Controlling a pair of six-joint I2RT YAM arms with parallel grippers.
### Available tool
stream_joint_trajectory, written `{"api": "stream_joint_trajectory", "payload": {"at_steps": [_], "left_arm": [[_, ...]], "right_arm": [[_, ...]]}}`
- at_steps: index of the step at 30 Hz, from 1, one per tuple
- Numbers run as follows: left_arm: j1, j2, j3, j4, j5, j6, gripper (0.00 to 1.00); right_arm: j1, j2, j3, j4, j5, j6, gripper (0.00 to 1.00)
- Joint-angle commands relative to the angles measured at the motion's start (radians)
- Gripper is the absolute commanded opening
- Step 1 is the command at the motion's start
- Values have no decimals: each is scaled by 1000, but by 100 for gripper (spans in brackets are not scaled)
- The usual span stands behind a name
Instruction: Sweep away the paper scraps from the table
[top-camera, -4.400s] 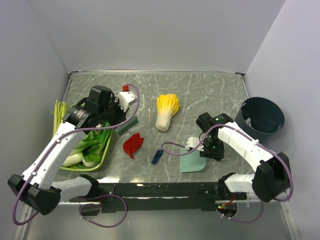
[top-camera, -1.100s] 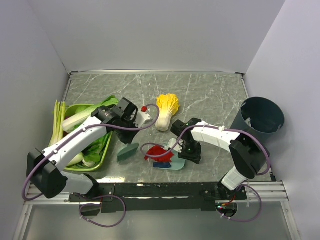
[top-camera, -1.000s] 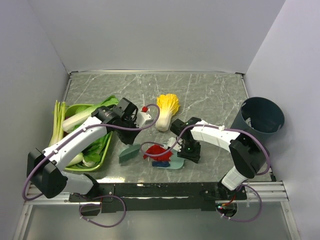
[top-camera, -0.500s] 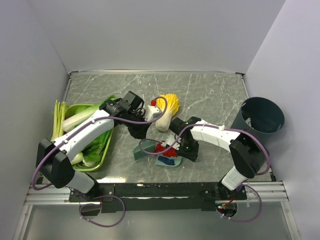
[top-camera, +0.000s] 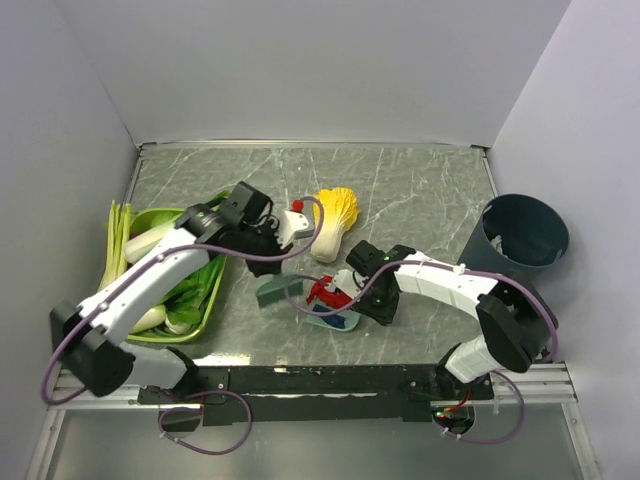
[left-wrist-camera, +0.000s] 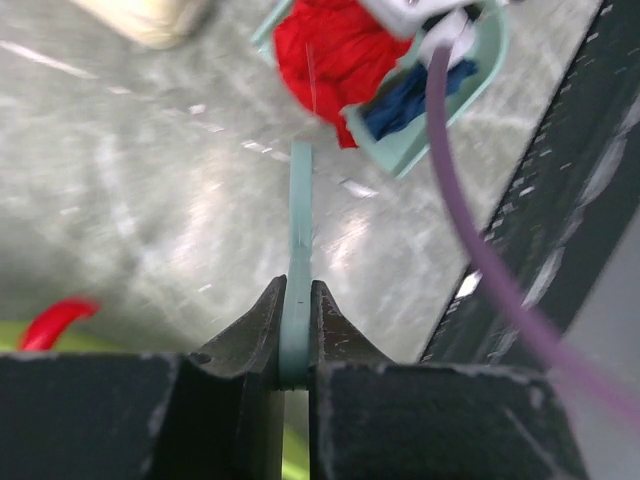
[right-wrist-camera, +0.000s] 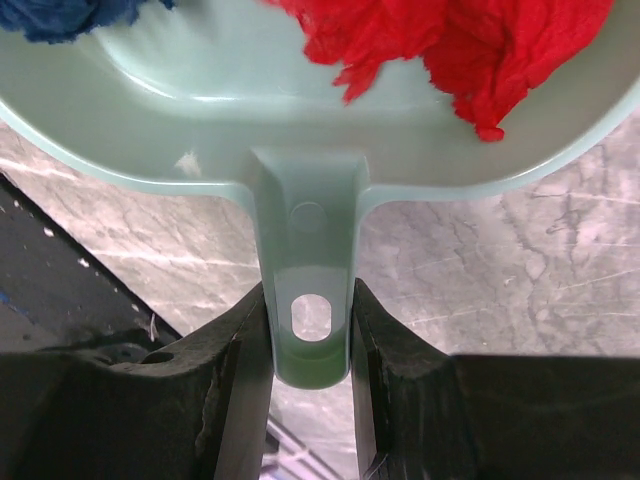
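Left gripper (left-wrist-camera: 295, 296) is pinched on a thin pale-green hand brush (left-wrist-camera: 299, 200), seen edge-on, its tip just short of the crumpled red paper scrap (left-wrist-camera: 335, 50). Right gripper (right-wrist-camera: 308, 300) is clamped on the handle of the shallow pale-green plastic dustpan (right-wrist-camera: 200, 100), low over the dark grey-green marble worktop (top-camera: 420, 190).

The red scrap sits at the pan's open edge. The small dark blue paper scrap (right-wrist-camera: 70, 15) lies inside.

Risk: tilting or lifting the pan now likely sheds the red wad onto the worktop. The purple cable (left-wrist-camera: 447, 150) crosses the pan and could snag it.

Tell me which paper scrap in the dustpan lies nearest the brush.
The red scrap, the larger wad; the small blue scrap sits farther off in the dustpan.
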Motion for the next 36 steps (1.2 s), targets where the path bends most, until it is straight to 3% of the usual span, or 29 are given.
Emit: {"api": "stream_joint_trajectory", "payload": {"at_steps": [1, 11, 16, 22, 27, 36], "left_arm": [[25, -140, -18, -39, -106, 113, 1], [110, -237, -41, 21, -111, -11, 1], [196, -236, -35, 97, -156, -131, 1], [248, -216, -52, 150, -49, -175, 1], [248, -171, -15, 176, 23, -169, 1], [248, -92, 24, 265, 97, -192, 1]], "right_arm": [[-5, -79, -16, 74, -25, 43, 0], [-35, -192, 3, 48, -74, 41, 0], [-83, -350, 59, 60, -100, 27, 0], [-152, -386, 208, 37, -115, 92, 0], [-281, -420, 316, 86, -170, 196, 0], [-321, -410, 432, 34, -167, 208, 0]]}}
